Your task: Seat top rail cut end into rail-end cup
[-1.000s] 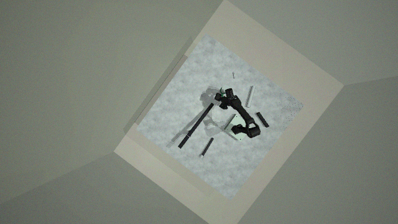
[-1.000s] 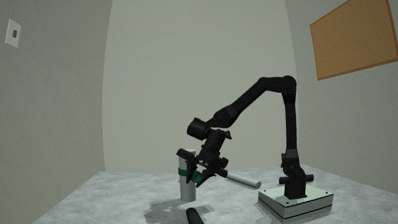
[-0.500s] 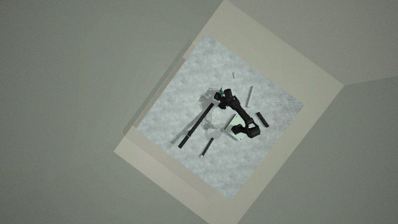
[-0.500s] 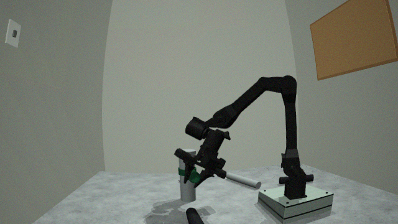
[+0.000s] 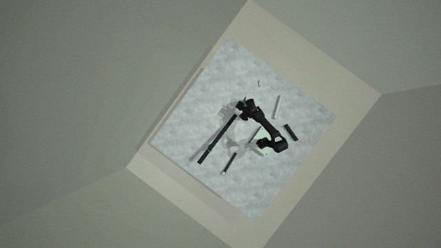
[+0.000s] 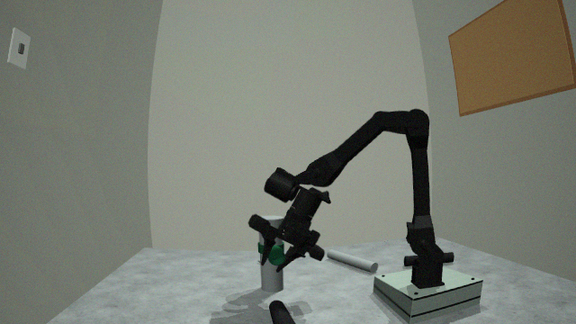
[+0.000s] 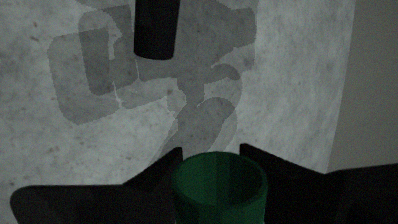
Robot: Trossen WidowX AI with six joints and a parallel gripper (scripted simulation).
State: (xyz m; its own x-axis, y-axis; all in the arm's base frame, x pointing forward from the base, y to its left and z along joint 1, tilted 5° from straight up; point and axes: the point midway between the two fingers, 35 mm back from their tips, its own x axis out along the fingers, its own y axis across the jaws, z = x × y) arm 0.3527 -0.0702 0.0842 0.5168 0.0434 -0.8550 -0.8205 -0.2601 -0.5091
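Note:
The black rail (image 5: 222, 132) (image 6: 280, 310) (image 7: 156, 30) slants over the table, its near end short of the green cup (image 6: 276, 256) (image 7: 220, 212). In the wrist view the cup's mouth is empty and a gap separates it from the rail end. The cup hangs on the green band (image 6: 260, 248) around the upper part of the upright grey post (image 6: 272, 280). My gripper (image 6: 270, 267) (image 7: 211, 152) is shut on the cup, one finger on each side. The fingers do not touch the rail. The loop cap is too small to make out clearly.
A white pipe (image 5: 278, 107) (image 6: 353, 261) lies behind the post. A short black bar (image 5: 291, 132) lies beyond the arm's base block (image 6: 445, 303). A dark rod (image 5: 230, 162) with a pale end and a tiny grey piece (image 5: 258, 83) also lie on the table.

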